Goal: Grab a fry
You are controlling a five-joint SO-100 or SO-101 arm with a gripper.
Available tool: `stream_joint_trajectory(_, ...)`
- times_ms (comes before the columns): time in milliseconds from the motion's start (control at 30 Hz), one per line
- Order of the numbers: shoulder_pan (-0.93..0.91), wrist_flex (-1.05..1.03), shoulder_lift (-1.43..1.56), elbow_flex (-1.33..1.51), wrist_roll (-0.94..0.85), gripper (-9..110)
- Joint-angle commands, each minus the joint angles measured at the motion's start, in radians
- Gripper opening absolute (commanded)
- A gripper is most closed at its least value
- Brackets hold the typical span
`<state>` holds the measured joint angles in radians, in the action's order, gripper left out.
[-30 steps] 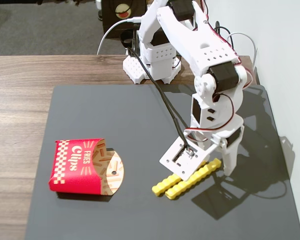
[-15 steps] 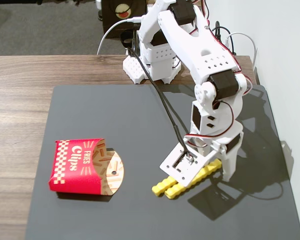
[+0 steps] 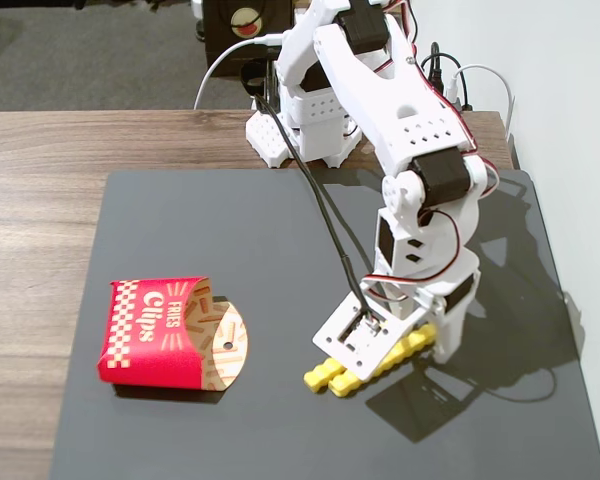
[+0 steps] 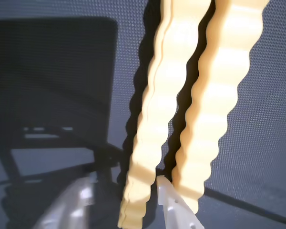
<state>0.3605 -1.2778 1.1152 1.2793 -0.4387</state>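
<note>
Wrist view: white two-finger gripper (image 4: 126, 200) open, straddling left bright yellow crinkle-cut plastic fry (image 4: 155, 119); twin (image 4: 217, 100) at 3 o'clock. Next: clench.

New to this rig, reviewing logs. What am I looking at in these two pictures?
A small white desktop robot arm stands on a wooden table with a dark mat. The fixed view looks down from in front; the wrist view rides on the arm, close to the mat. On the mat lie a red Fries carton and two yellow crinkle-cut toy fries, side by side. The hand is lowered over them: one white finger sits between the fries, with the left fry between both fingers. Nothing is lifted yet.
</note>
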Motion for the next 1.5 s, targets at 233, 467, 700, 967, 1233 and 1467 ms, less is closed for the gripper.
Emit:
stream_joint_trajectory(233, 0.0, 0.005, 0.011, -0.006, -0.015, 1)
stream_joint_trajectory(467, -0.005, -0.02, 0.038, -0.006, -0.038, 1)
stream_joint_trajectory(700, -0.046, -0.115, 0.181, 0.021, -0.172, 1)
stream_joint_trajectory(967, -0.14, -0.232, 0.37, 0.118, -0.445, 1)
stream_joint_trajectory(1233, -0.244, -0.298, 0.535, 0.221, -0.741, 1)
stream_joint_trajectory(1467, -0.299, -0.354, 0.698, 0.321, -0.931, 1)
